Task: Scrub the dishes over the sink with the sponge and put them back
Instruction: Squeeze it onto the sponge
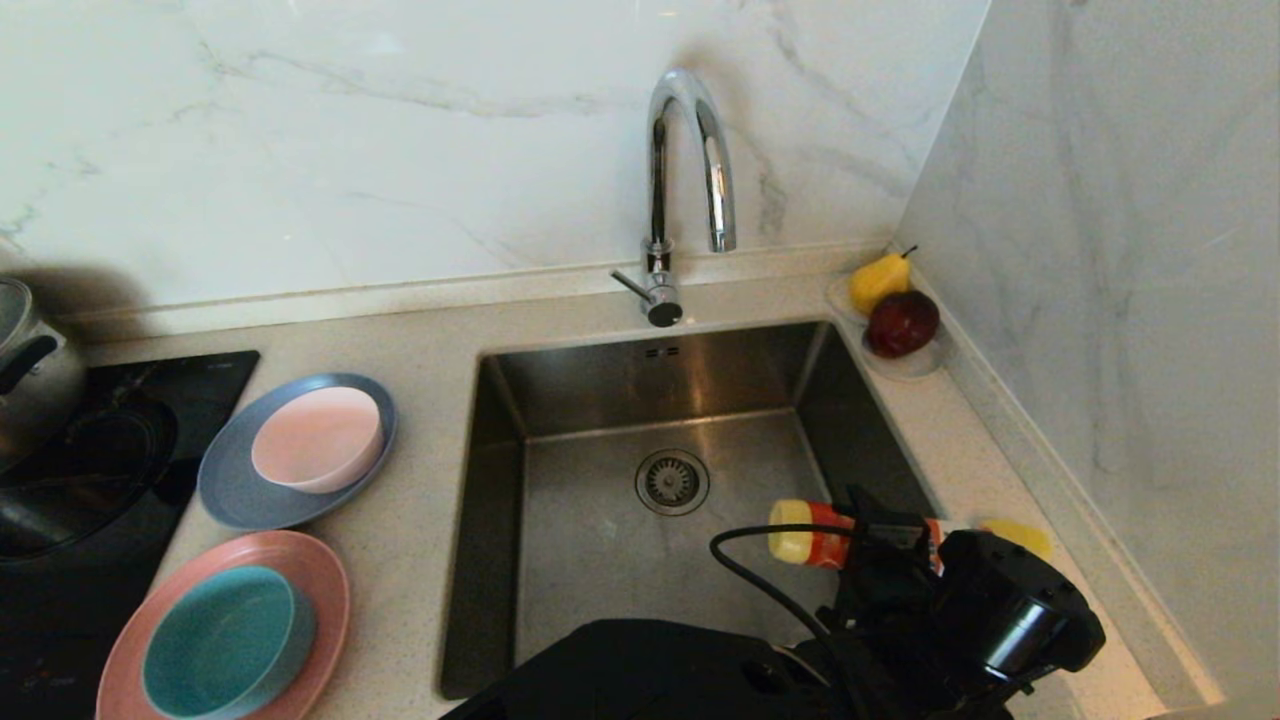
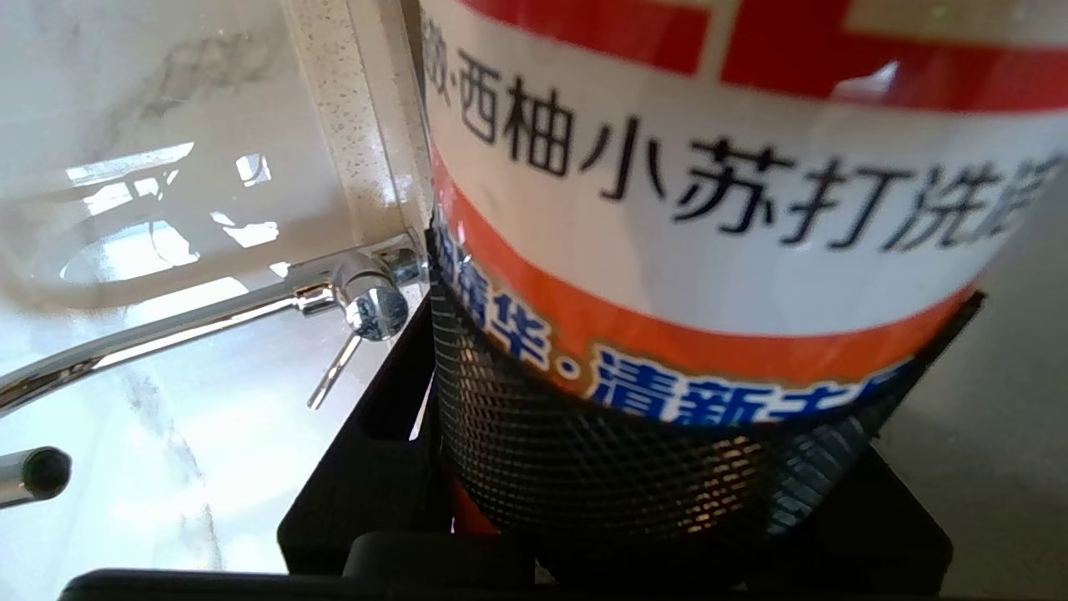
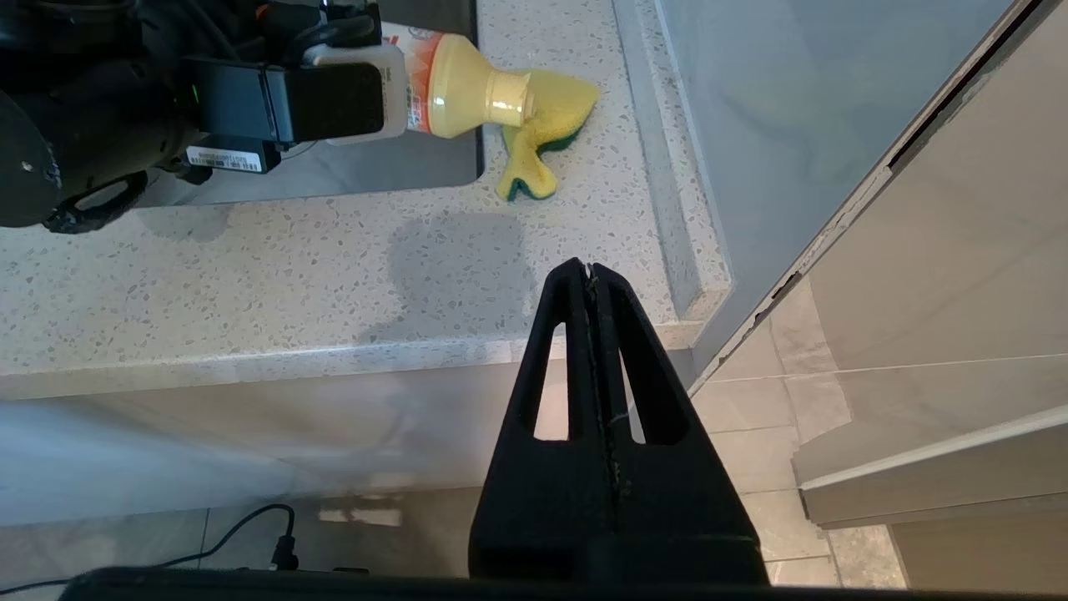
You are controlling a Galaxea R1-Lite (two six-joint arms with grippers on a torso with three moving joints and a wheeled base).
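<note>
1. Sink (image 1: 560,560) is bare; dishes (image 1: 295,450) sit stacked on the counter to its left.
2. Left gripper (image 1: 880,545) is clamped on the detergent bottle (image 1: 815,535); keep its nozzle over the sponge (image 3: 542,125).
3. Right gripper (image 3: 591,271) is parked, fingers together.

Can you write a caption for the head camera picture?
Left gripper holds detergent bottle sideways over the sink.

steel pot (image 1: 30,375): cut off by left frame edge
sponge (image 1: 1020,537): mostly hidden behind left arm, lower right
detergent bottle (image 1: 815,540): middle hidden by gripper
</note>
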